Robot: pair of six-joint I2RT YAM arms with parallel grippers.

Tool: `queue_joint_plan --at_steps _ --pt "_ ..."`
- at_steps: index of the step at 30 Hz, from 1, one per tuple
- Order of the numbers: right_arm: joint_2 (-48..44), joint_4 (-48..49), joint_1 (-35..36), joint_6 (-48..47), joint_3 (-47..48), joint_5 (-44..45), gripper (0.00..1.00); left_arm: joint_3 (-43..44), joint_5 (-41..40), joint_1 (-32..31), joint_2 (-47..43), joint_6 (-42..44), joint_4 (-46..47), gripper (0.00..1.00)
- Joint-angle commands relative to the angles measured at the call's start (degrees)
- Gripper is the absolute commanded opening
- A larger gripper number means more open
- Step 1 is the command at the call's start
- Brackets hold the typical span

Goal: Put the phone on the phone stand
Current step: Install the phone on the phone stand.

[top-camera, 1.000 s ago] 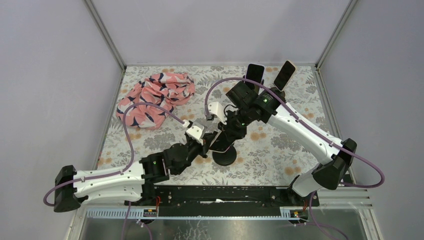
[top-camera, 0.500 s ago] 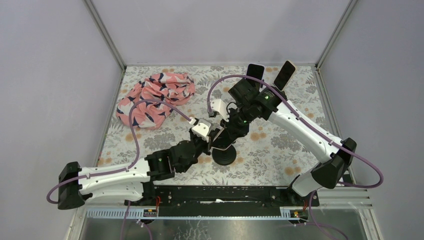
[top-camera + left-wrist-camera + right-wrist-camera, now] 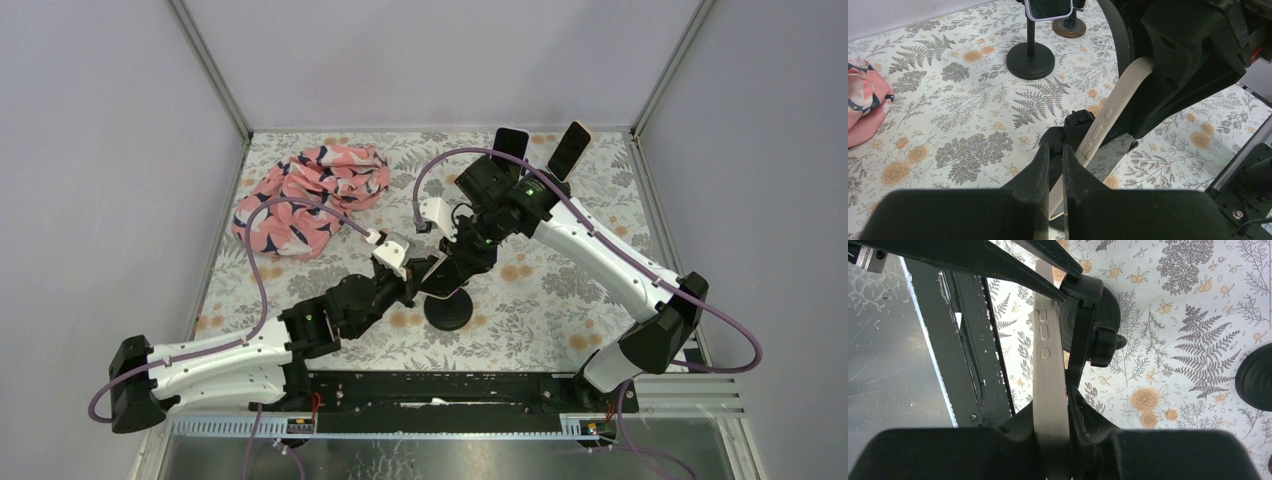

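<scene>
The phone [image 3: 1048, 370], in a cream case with its side buttons showing, is held on edge just above the black phone stand [image 3: 450, 312]. My right gripper [image 3: 1050, 415] is shut on one end of the phone. My left gripper [image 3: 1053, 150] is shut on the stand's black holder. The stand's black holder and knob [image 3: 1100, 342] lie right beside the phone's back; whether they touch I cannot tell. In the top view both grippers meet over the stand, the left gripper [image 3: 422, 282] from the near left, the right gripper [image 3: 455, 265] from the far right.
Two other stands holding phones [image 3: 511, 143] [image 3: 572, 148] rise at the back. One of them, with its black base [image 3: 1030, 60], shows in the left wrist view. A pink patterned cloth [image 3: 310, 195] is bunched at the back left. A black rail [image 3: 450, 385] runs along the near edge.
Both arms have stayed almost where they were. Both grippers keep their hold over the stand.
</scene>
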Motion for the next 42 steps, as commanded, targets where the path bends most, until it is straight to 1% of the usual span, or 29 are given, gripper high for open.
queue_joint_plan --at_steps 1,6,25,42 --pt "5.7 -3.9 -7.6 0.9 -3.4 31.6 0.0 0.2 4.6 0.4 -1.2 -1.9 -2.0 0.0" --pt "6.0 -4.0 -7.6 0.6 -3.6 32.3 0.0 0.3 7.6 2.3 -1.1 -3.6 -2.2 0.0" --pt "7.1 -4.2 -8.3 1.6 -4.5 32.5 0.0 0.9 7.5 3.2 -0.6 -4.9 -4.7 0.0" --pt "10.1 -4.8 -9.1 2.1 -2.6 31.1 0.0 -1.2 8.7 3.2 -2.4 -4.2 -3.8 0.0"
